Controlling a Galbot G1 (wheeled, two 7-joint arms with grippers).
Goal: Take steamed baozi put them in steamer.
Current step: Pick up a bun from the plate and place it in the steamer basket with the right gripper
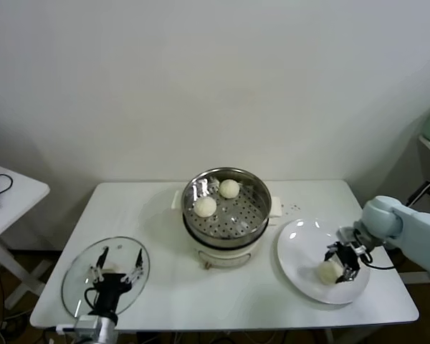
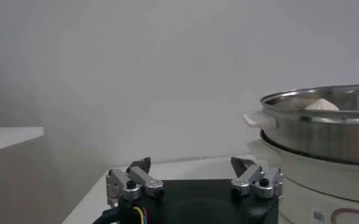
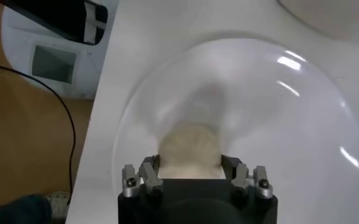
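The steel steamer (image 1: 260, 190) stands mid-table on its white cooker base and holds two baozi (image 1: 229, 188) (image 1: 205, 206). It also shows in the left wrist view (image 2: 325, 131), with one baozi (image 2: 321, 105) peeking over the rim. A third baozi (image 1: 329, 271) lies on the white plate (image 1: 297, 251) at the right. My right gripper (image 1: 342, 264) is down on the plate with its fingers against both sides of this baozi (image 3: 190, 149). My left gripper (image 1: 117, 264) is open and empty over the glass lid. A fourth baozi is not in view.
The round glass lid (image 1: 79, 276) lies at the table's front left corner under my left gripper (image 2: 194, 167). A white side table (image 1: 7, 190) stands at the far left. The plate (image 3: 277, 122) sits close to the table's right edge.
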